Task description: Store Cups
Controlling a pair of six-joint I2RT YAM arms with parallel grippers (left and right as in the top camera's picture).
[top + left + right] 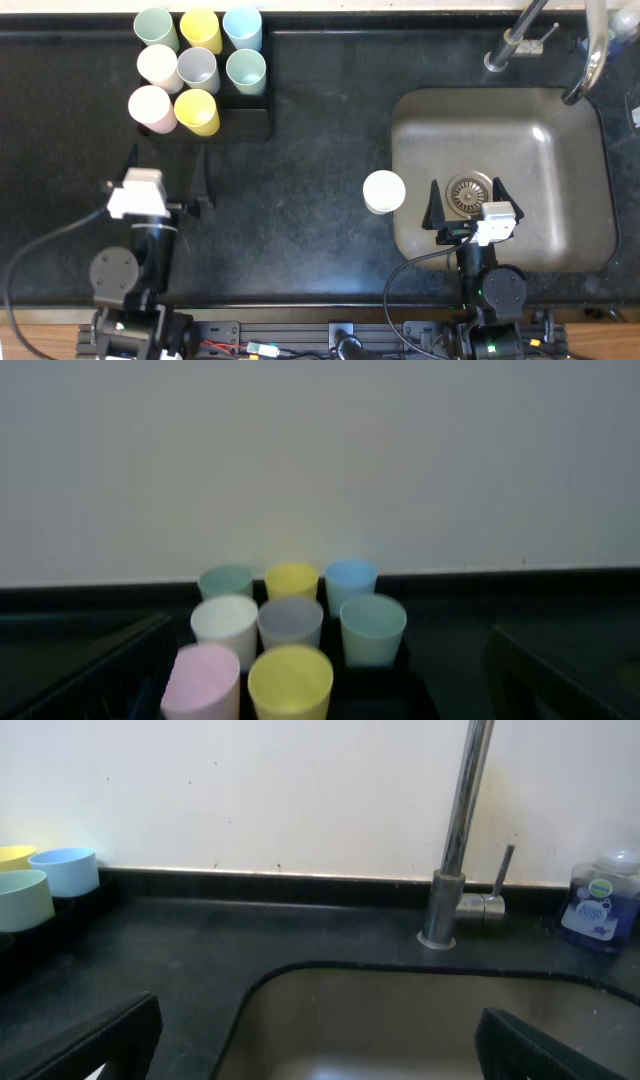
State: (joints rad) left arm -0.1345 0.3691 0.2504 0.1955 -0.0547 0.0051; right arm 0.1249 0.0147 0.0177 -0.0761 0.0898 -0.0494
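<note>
Black countertop [300,220], steel sink [560,130] at right. At back left, a black tray [250,125] holds eight pastel cups [291,622], mouths up. A lone white cup [384,191] stands at the sink's left rim, axis vertical. The right wrist view adds the faucet [455,850] and a soap bottle [598,905]. Left gripper [168,172] and right gripper [466,198] are spread wide, holding nothing

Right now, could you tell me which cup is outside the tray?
The white cup alone on the counter by the sink's rim; the other eight sit in the black tray.
</note>
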